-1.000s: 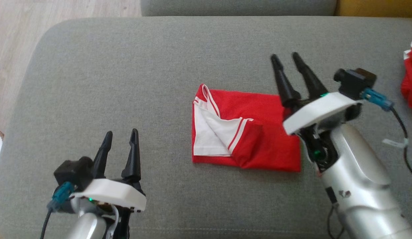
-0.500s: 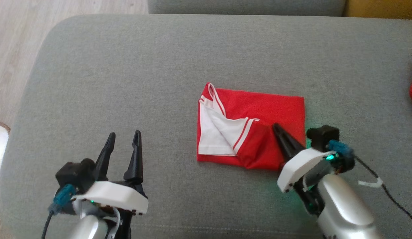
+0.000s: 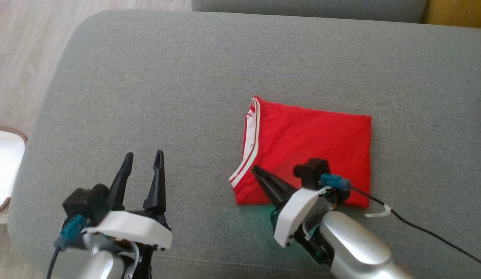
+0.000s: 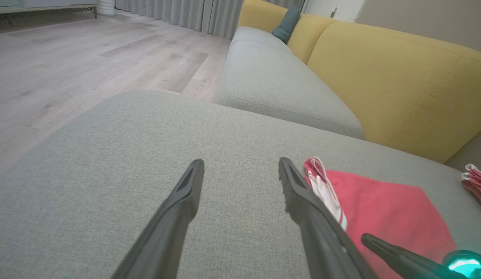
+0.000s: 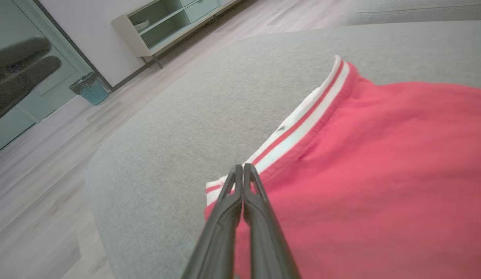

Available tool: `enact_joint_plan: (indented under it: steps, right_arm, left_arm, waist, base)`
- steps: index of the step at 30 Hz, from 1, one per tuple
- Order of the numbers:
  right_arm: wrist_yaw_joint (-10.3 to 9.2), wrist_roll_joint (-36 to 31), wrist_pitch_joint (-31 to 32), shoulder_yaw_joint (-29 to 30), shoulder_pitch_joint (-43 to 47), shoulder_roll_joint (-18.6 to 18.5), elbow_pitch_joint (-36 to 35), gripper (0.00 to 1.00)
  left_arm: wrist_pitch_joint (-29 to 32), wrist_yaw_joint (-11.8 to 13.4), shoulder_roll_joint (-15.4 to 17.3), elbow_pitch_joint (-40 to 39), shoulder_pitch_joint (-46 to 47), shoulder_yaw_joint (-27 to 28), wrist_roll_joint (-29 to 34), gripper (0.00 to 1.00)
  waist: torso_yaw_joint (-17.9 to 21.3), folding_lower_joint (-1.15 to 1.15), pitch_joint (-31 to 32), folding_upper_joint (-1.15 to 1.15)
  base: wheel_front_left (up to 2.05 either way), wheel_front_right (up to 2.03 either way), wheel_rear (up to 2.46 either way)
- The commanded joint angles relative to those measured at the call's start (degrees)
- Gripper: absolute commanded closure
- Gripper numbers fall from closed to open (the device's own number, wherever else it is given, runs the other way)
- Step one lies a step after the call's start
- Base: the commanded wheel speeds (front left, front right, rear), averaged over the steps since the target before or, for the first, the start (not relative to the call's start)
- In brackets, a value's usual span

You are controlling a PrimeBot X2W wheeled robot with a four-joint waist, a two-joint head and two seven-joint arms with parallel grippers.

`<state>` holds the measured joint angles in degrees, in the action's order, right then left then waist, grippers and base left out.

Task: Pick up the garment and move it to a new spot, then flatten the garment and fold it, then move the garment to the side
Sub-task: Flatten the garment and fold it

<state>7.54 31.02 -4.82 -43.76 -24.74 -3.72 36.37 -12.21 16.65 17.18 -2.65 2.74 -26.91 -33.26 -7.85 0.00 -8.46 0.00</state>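
Your right tool (image 3: 256, 170) is closed, tips at the striped corner of the folded red garment (image 3: 314, 139), while your left tool (image 3: 143, 158) hangs open over the grey cushion (image 3: 147, 89).

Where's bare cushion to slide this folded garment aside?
Widest bare stretch of the grey fabric cushion lies left of the folded red garment with white-striped trim, beyond the open left gripper. Far side free too. Crowded at its near edge, where the shut right gripper sits.

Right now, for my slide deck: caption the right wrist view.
Shut right gripper tips at the striped corner of a folded red garment on a grey cushion.
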Motion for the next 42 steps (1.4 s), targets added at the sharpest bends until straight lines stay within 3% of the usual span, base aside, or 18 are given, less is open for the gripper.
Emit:
enact_joint_plan:
  steps: [1, 7, 11, 12, 14, 15, 16, 29, 42]
  right_arm:
    - [-0.05, 0.49, -0.61, -0.45, -1.72, 0.82, -1.34, 1.00]
    - [-0.05, 1.70, -5.59, 0.05, -4.17, 0.83, -0.09, 1.00]
    - [-0.05, -0.41, -8.72, 5.29, -4.92, 0.83, 0.27, 1.00]
    - [-0.05, -1.37, -9.24, 7.27, -4.83, 0.83, 0.11, 0.94]
    - [-0.05, -3.51, -9.82, 11.28, -4.12, 0.83, -0.98, 0.50]
    - [-0.05, -4.68, -9.96, 13.25, -3.59, 0.84, -1.85, 0.18]
    - [-0.05, -5.95, -10.05, 15.31, -2.90, 0.84, -2.89, 0.00]
    - [-0.05, -16.09, -10.12, 34.76, 12.44, 0.84, -18.20, 0.00]
    - [-0.05, -18.59, -7.26, 39.21, 21.03, 0.84, -25.89, 0.00]
  left_arm:
    - [-0.51, 0.24, 1.14, -2.07, 2.50, 2.15, 0.40, 0.00]
    - [-0.75, 0.57, 1.26, -2.17, 2.23, 2.56, 0.25, 0.00]
    - [-1.04, 0.22, 1.43, -2.08, 2.96, 2.45, 0.74, 0.00]
    - [-1.12, 0.09, 1.47, -1.99, 3.24, 2.34, 0.98, 0.00]
    - [-1.27, -0.19, 1.34, -1.70, 3.90, 2.11, 1.28, 0.00]
    - [-1.34, -0.25, 1.27, -1.47, 4.27, 2.01, 1.50, 0.00]
    - [-1.44, -0.29, 1.24, -1.20, 4.63, 1.89, 1.86, 0.00]
    - [-2.68, -0.79, -2.16, 3.76, 3.73, 1.65, 4.60, 0.00]
    - [-2.78, -2.26, -3.84, 4.25, -1.47, 4.86, 8.25, 0.00]
  waist:
    - [0.00, 0.00, 0.01, 0.00]
    - [1.18, 0.00, 0.38, 0.00]
    - [2.85, 0.00, 1.20, 0.00]
    - [3.33, 0.00, 1.51, 0.00]
    - [4.30, 0.00, 2.10, 0.00]
    - [4.83, 0.00, 2.36, 0.00]
    - [5.34, 0.00, 2.62, 0.00]
    - [9.68, 0.00, 7.26, 0.00]
    - [9.79, 0.00, 7.77, 0.00]
  base:
    - [0.00, 0.00, 0.00]
    - [0.00, 0.00, 0.00]
    - [0.00, 0.00, 0.00]
    - [0.00, 0.00, 0.00]
    - [0.00, 0.00, 0.00]
    - [0.00, 0.00, 0.00]
    - [0.00, 0.00, 0.00]
    - [0.00, 0.00, 0.00]
    - [0.00, 0.00, 0.00]
